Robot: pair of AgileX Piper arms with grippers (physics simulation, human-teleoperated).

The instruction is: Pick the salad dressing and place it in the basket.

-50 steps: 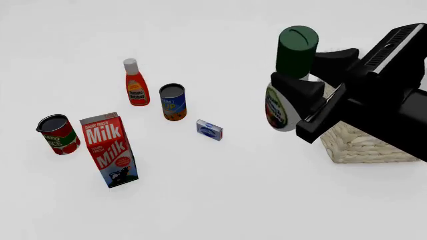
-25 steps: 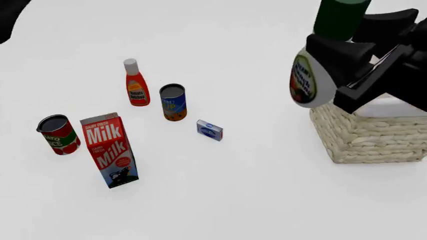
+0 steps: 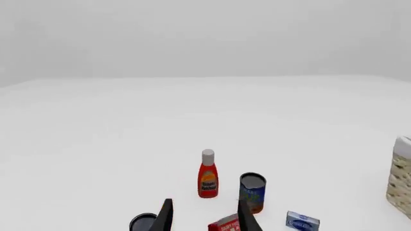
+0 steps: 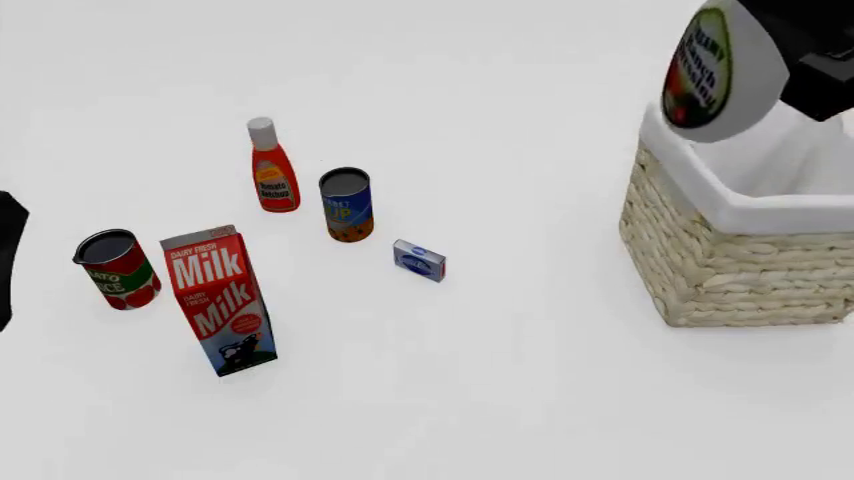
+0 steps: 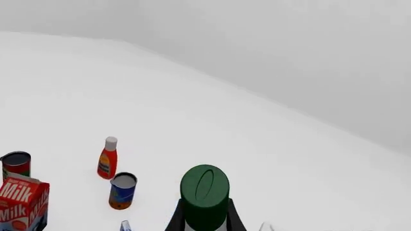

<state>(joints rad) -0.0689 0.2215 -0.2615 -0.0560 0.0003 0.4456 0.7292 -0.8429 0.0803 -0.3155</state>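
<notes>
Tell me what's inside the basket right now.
Only white lining shows at the basket rim; the interior is out of view. The dressing hangs above it in the right pincer, not yet inside.

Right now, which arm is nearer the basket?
Right. Its gripper holds the salad dressing just above the basket; the left gripper sits far off, over the groceries.

A plain white tabletop [image 4: 507, 400] is shown. On it are set a red bottle [image 4: 274, 167], a blue can [image 4: 347, 205], a small blue box [image 4: 419, 260], a milk carton [image 4: 220, 300], a red can [image 4: 118, 270], and, well apart at the right, a wicker basket [image 4: 727, 265].
</notes>
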